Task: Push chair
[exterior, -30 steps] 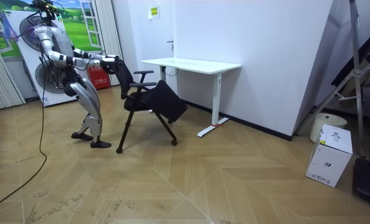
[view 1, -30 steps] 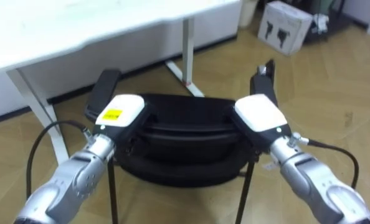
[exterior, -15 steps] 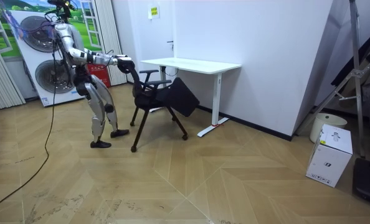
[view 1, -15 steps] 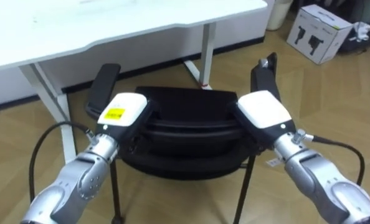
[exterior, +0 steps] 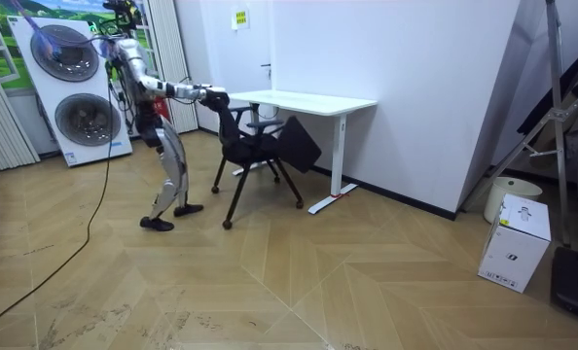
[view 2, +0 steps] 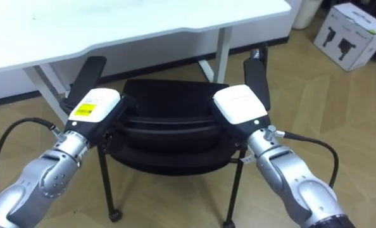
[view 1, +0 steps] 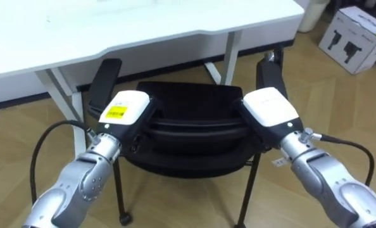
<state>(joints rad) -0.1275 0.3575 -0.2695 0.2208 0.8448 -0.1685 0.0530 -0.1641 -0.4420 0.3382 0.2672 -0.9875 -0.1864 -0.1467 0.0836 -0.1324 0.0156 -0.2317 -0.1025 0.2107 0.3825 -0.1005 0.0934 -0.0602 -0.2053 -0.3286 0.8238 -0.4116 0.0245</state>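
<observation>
Braced from behind on the black chair (view 1: 188, 161), with the left hand (view 1: 123, 109) at the left end of the backrest (view 1: 194, 114) and the right hand (view 1: 270, 107) at its right end, neither nearer than the other. Cannot tell whether gripping or merely pressing, with fingers hidden past the white hand backs. Straight ahead of both arms, with the backrest's long edge crosswise to the push and the seat close before the white tabletop (view 1: 112, 25). Padded and matte across the back, slim and hard at the armrests (view 1: 104, 81), thin and tubular in the frame — probably quick to swing on the smooth wooden floor (view 1: 365, 95) unless pushed evenly.
</observation>
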